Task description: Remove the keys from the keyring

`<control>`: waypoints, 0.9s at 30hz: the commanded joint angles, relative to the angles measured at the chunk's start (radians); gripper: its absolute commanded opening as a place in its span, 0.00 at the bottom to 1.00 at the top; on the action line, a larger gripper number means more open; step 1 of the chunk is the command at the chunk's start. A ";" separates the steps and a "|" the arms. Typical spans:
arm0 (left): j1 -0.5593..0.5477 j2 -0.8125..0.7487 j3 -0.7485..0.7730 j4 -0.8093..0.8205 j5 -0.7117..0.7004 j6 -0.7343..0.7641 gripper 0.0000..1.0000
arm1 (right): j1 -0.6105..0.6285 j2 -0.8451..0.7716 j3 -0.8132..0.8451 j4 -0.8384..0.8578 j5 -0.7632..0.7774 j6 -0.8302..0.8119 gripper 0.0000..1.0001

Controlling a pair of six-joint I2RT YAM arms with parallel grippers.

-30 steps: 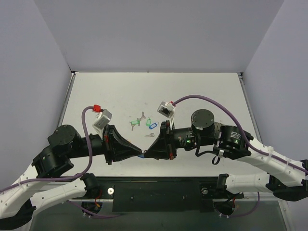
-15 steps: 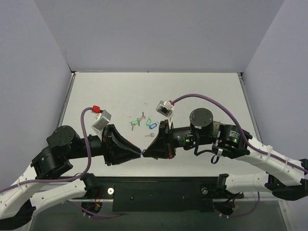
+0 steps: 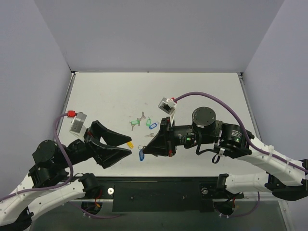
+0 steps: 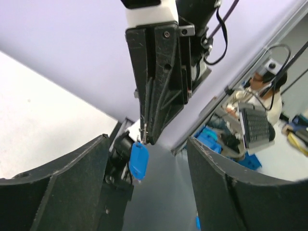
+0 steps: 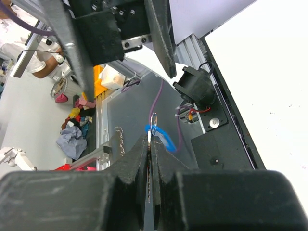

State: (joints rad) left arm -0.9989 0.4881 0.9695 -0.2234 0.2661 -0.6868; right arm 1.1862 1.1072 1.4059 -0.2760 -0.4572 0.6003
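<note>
Left claw (image 3: pixel 129 147) has just sprung apart and backed off, and the yellow tag (image 3: pixel 129 144) lies on the table far below it. Right claw (image 3: pixel 146 151) stays clamped on the keyring (image 5: pixel 153 120), its deep-blue tag (image 3: pixel 141 154) dangling over the worktop (image 3: pixel 202 91).

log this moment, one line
left jaws open | right jaws shut on thin metal keyring | deep-blue oval tag hangs from it | yellow oval tag on the table below

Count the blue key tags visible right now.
2. A deep blue tag hangs on the keyring pinched by the right gripper; a lighter blue tag lies on the table farther back. More may be hidden.
</note>
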 commanded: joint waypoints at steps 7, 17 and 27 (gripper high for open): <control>0.000 -0.085 -0.275 0.567 -0.134 -0.217 0.71 | 0.003 0.002 0.025 0.167 0.025 0.027 0.00; 0.000 -0.039 -0.267 0.604 -0.117 -0.235 0.53 | 0.003 0.013 0.019 0.218 0.028 0.032 0.00; 0.000 -0.023 -0.285 0.628 -0.097 -0.257 0.42 | 0.001 0.009 0.005 0.222 0.029 0.029 0.00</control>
State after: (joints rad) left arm -0.9989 0.4503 0.6792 0.3374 0.1505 -0.9291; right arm 1.1862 1.1130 1.4097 -0.1223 -0.4332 0.6281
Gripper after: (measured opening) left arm 0.430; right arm 0.006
